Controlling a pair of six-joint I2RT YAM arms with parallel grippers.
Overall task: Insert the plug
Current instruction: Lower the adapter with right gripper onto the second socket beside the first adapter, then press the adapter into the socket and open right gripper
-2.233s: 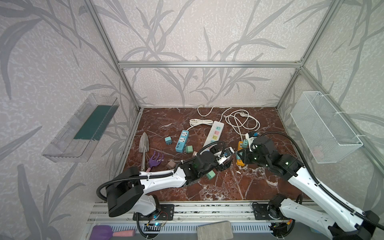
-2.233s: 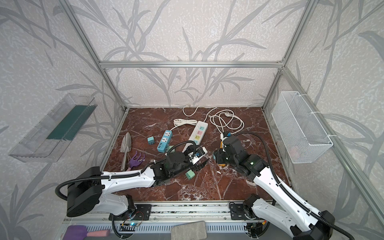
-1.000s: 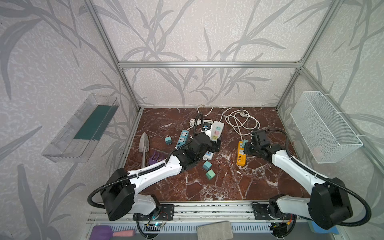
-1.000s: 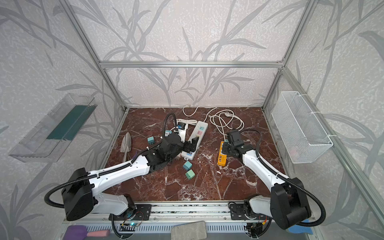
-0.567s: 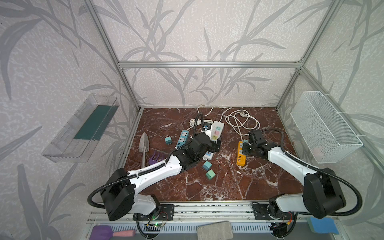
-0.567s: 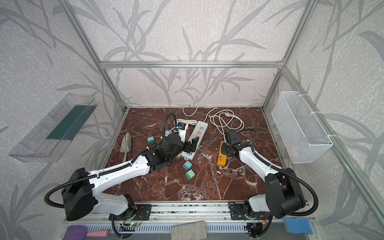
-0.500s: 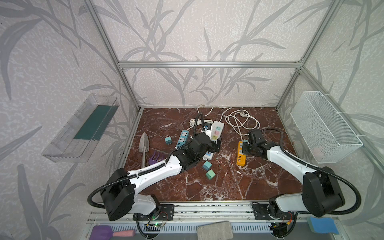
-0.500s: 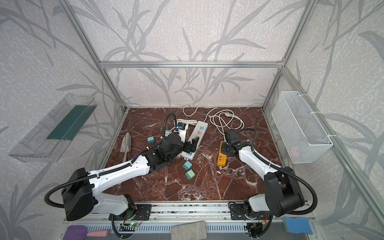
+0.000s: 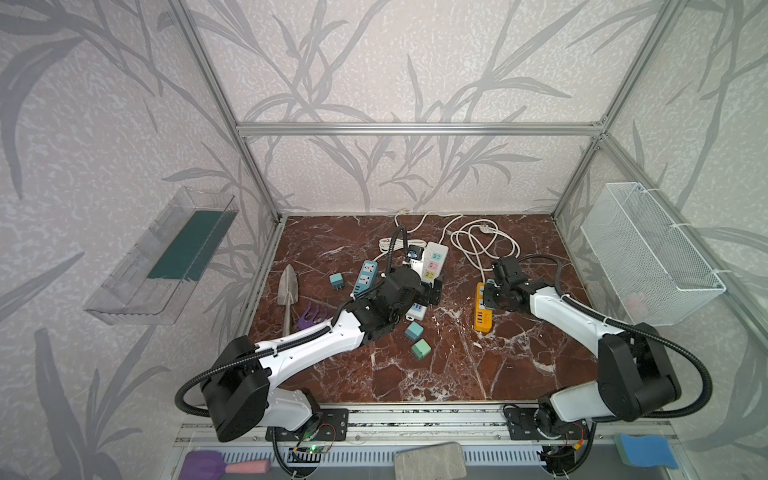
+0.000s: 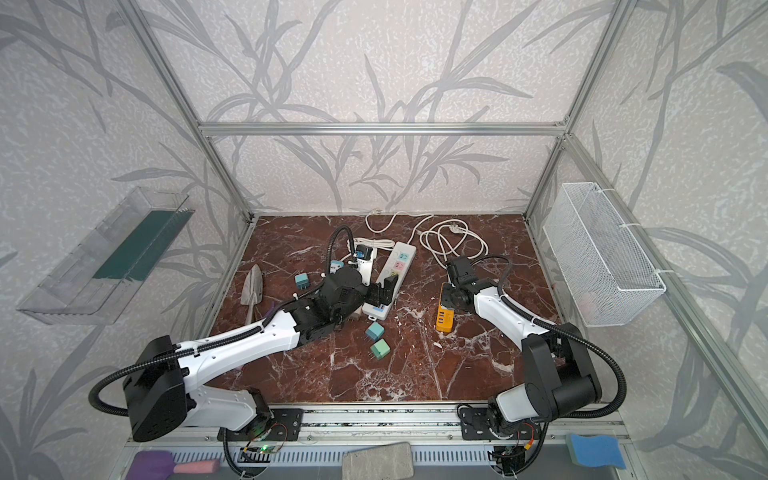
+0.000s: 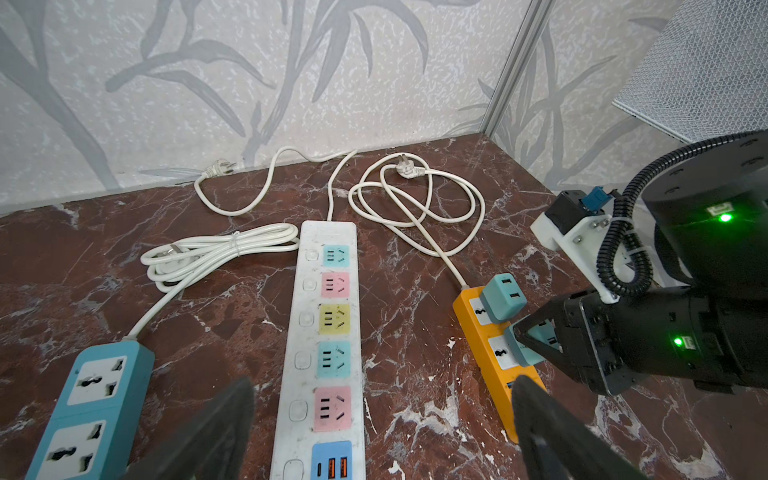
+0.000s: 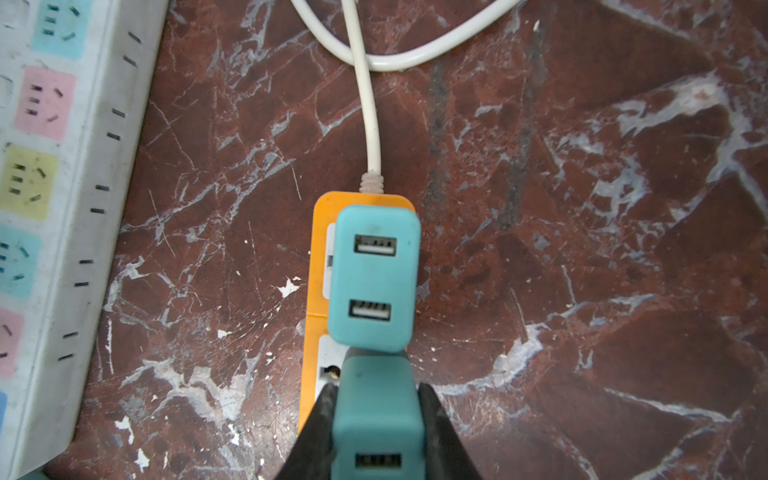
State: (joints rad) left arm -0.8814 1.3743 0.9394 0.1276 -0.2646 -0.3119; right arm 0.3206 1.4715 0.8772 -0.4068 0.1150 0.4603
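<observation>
My right tool point(image 12: 376, 392) is pinching a teal plug point(image 12: 376, 419) at the bottom centre of the right wrist view. Its black fingers point(image 12: 434, 432) are pressed against the plug's two sides. The plug sits over the orange power strip point(image 12: 316, 216) and touches the edge of a second teal plug point(image 12: 374, 278), which stands in the socket nearest the white cord point(image 12: 370, 124). From straight above I cannot tell whether the held plug's pins are in, because its body covers them.

The left wrist view gives me the side angle, right of centre. There the held plug is low on the strip's face, just beside the seated one.

In both top views the right tool covers most of both plugs, but the strip's lower end shows, right of centre.

My left tool point(image 11: 382, 384) is spread wide. Its fingers are at the lower left and lower right of the left wrist view, with the white power strip point(image 11: 328, 332) running between them.

Only the top views show two loose teal cubes point(image 9: 417, 340) lying on the bench point(image 9: 457, 374) below centre.
</observation>
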